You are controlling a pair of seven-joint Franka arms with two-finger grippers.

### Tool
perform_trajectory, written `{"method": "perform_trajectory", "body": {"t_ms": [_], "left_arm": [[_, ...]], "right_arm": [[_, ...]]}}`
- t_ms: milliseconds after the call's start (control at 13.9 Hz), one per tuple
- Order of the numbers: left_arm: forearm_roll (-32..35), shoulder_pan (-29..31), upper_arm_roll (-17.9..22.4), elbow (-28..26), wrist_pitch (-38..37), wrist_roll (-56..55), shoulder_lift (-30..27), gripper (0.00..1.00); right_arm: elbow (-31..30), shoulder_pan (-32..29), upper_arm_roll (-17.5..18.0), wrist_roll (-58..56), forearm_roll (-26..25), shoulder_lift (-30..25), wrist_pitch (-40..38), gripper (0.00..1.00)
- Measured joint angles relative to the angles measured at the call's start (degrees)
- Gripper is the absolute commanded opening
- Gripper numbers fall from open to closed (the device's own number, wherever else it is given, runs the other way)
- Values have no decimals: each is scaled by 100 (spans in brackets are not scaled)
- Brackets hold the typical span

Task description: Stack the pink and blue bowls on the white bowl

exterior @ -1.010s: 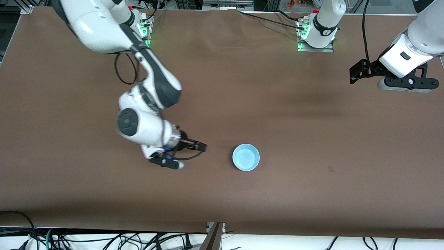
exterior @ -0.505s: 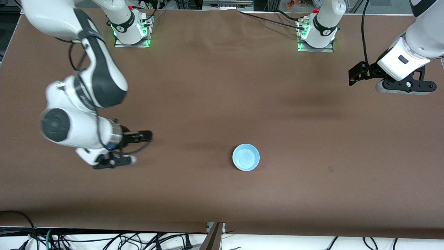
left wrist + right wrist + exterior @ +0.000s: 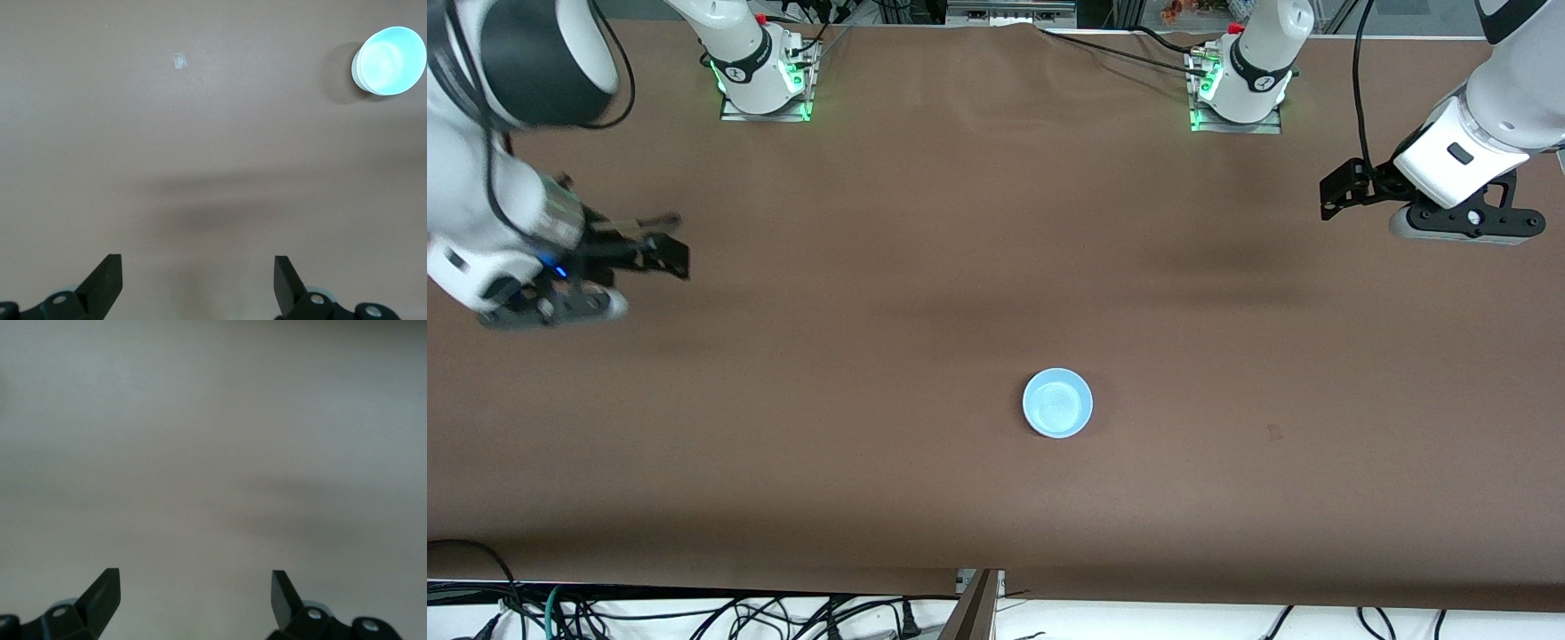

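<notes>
- The blue bowl (image 3: 1057,403) sits upright on the brown counter (image 3: 978,267), nearer the front camera than either gripper. In the left wrist view a paler rim shows just under its edge, so it looks stacked on another bowl. The pink and white bowls cannot be made out separately.
- The right gripper (image 3: 660,244) hangs over the right arm's end of the counter, jaws spread and empty, well apart from the bowl.
- The left gripper (image 3: 1343,188) waits over the left arm's end, released and empty. It looks slightly nearer the bowl, which lies toward the counter's middle from it.
- A round bowl has no long axis, so a rim pinch would work from any side.
</notes>
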Motion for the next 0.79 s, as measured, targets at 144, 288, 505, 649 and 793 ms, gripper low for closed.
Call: {"method": "perform_trajectory", "body": {"t_ms": [144,288,505,649,793], "left_arm": [[0,0,0,1,0,0,0,100],[0,0,0,1,0,0,2,100],[0,0,-1,2,0,0,9,100],[0,0,-1,2,0,0,11,100],[0,0,0,2,0,0,12,100]], "right_arm": [[-96,-6,-247,-4,0,-513,-30,100],[-193,-9,-443,-62,0,-795,-114,100],[-356,-10,-606,-229,0,-827,-349,100],[-454,-9,-629,-237,0,-809,-427,100],[-469,-6,-626,-237,0,-804,-477,100]]}}
